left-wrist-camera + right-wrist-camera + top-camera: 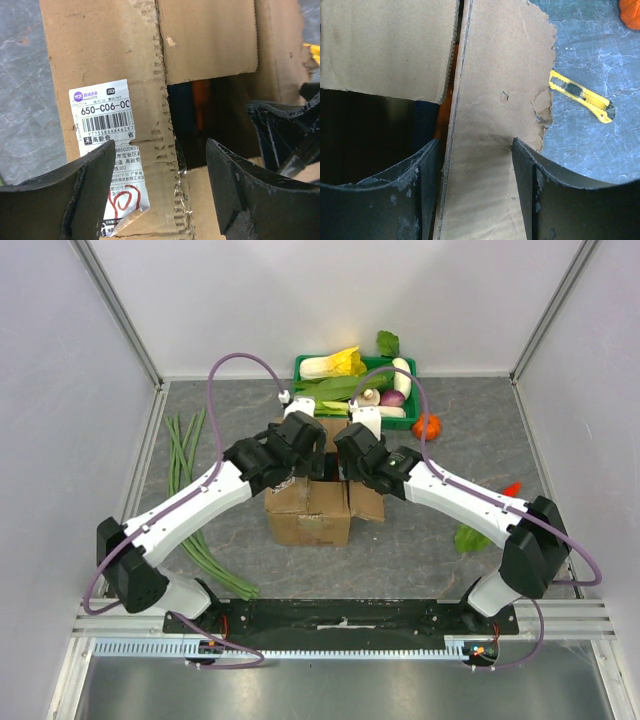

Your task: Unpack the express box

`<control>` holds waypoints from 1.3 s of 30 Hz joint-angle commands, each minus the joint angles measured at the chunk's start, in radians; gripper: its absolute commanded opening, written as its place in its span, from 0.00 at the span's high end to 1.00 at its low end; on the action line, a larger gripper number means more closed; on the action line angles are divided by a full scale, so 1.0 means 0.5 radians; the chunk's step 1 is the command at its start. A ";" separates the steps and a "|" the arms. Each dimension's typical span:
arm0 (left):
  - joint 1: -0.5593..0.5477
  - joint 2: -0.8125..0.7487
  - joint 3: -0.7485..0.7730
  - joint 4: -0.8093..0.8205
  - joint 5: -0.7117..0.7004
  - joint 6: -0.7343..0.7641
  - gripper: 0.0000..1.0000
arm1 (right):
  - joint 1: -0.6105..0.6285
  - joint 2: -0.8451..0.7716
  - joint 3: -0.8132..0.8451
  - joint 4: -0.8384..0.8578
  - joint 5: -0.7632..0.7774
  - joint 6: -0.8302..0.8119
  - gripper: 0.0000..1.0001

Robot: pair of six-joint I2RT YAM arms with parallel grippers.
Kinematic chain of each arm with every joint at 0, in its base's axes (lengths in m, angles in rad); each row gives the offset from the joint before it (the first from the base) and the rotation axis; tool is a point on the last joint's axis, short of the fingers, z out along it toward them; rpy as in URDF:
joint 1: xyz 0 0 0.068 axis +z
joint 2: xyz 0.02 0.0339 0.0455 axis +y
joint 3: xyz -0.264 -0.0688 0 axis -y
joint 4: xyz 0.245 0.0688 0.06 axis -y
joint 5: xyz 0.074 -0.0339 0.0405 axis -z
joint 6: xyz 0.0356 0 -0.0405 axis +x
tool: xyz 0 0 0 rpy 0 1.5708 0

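1. The express box [305, 515] sits mid-table, right in front of both arms. The green tray [297, 370] of veg is just behind it and a bunch of long beans [185, 465] lies off to its left.
2. The left claw [160, 150] hangs over the top of the box with its jaws spread wide and nothing pinched. Under it there's only the labelled flap and the dark gap.
3. The right claw [475, 145] is spread too, straddling the right-hand flap [495, 75]. As far as I can see the pads aren't squeezing the card, so I'd call it released, not grasping.
4. Handling-wise it's plain corrugated card, so my guess is light, fairly stiff across a panel and floppy at the creases. It's not slippery. The flap edges are ragged and torn, so a hard yank would probably rip them more.
5. If it were me, I'd take hold on the free edge of a flap next to the middle gap and pinch across the thickness. I'd stay off the chewed-up bits and the white label [102, 125].
6. The mouth faces up and the flaps are partly parted. Something orange [200, 100] shows down in the dark slot, but I can't tell what it is.
7. The seam between the flaps runs from the arms' side toward the tray. The long axis seems to go the same way, but the arms cover a lot of the box, so I'm not sure.
8. A yellow utility knife [582, 96] lies on the table near the right flap, not touching it.
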 commanded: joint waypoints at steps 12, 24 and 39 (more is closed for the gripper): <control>-0.158 0.202 0.196 -0.301 -0.945 0.014 0.21 | 0.001 -0.040 -0.090 0.088 0.036 0.073 0.35; -0.020 -0.150 0.196 -0.329 -0.940 0.033 0.20 | 0.001 -0.050 -0.087 0.085 0.045 0.061 0.35; 0.207 -0.605 -0.374 -0.215 -0.900 -0.151 0.18 | -0.002 -0.053 -0.106 0.082 0.011 0.076 0.35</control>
